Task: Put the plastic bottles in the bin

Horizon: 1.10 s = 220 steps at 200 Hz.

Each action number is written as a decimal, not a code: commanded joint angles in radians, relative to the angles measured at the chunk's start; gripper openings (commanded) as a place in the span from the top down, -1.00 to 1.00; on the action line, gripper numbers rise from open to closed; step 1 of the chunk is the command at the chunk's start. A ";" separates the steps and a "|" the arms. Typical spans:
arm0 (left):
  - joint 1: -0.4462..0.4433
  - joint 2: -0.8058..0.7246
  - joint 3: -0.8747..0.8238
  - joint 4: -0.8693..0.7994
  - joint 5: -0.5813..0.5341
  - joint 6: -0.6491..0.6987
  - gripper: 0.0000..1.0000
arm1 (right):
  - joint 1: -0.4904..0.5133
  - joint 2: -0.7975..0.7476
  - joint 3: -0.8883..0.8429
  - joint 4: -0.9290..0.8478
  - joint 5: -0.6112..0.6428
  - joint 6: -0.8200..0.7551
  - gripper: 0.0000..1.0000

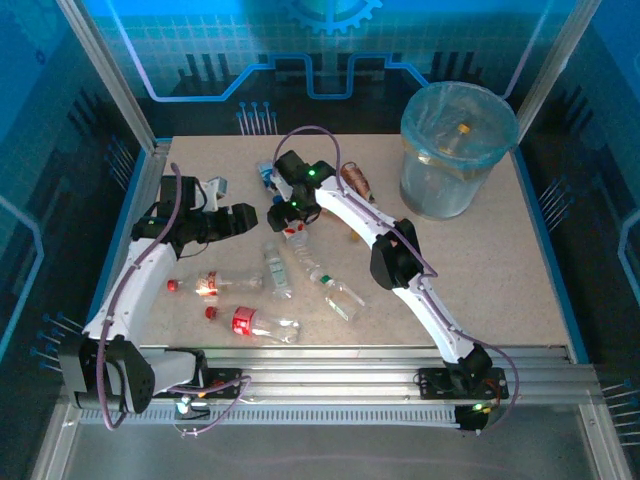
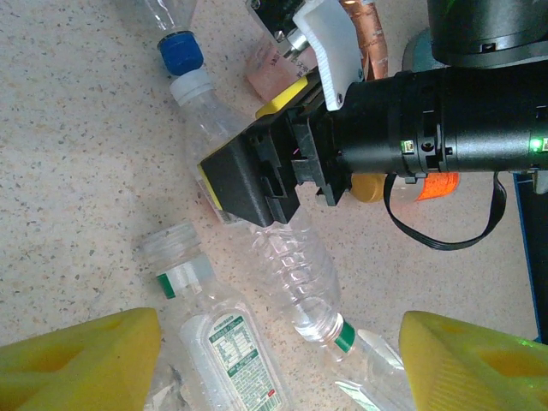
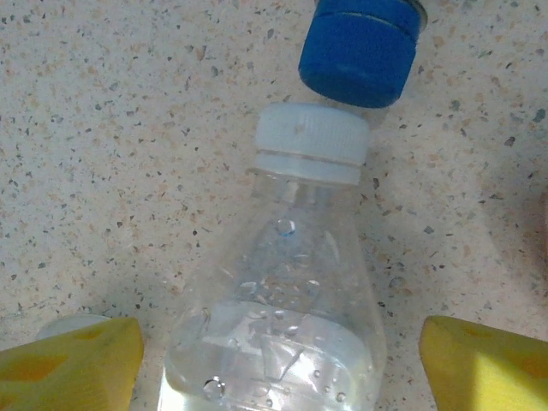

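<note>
A speckled beige counter (image 1: pixel 500 290) sits inside a blue-lit enclosure with metal-framed walls. From above, the plastic bottles (image 1: pixel 250 322) lie scattered left of centre, well apart from the bin (image 1: pixel 440 190) at the far right corner. Close up, the right wrist camera shows the right gripper (image 3: pixel 274 360) open astride a white-capped bottle (image 3: pixel 287 282), with a blue cap (image 3: pixel 360 47) just beyond. The left gripper (image 2: pixel 278 360) hangs open above other bottles.

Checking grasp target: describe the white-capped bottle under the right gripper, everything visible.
The white-capped bottle is clear plastic, lying flat on the speckled table, droplets inside, a pale band round its body. Its ribbed white cap points at another bottle's blue cap, very close. It lies between the right gripper's open yellow fingers, with a gap each side.
</note>
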 commanded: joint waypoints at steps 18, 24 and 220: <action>0.012 -0.019 -0.017 0.001 0.041 0.023 -0.50 | 0.016 0.030 -0.002 -0.047 0.029 0.008 -0.66; 0.012 -0.021 -0.017 0.001 0.041 0.024 -0.50 | 0.016 0.033 -0.002 -0.048 0.029 0.008 -0.65; 0.011 -0.046 -0.009 -0.002 0.047 0.023 -0.49 | 0.021 -0.039 0.033 -0.058 0.052 0.017 -0.09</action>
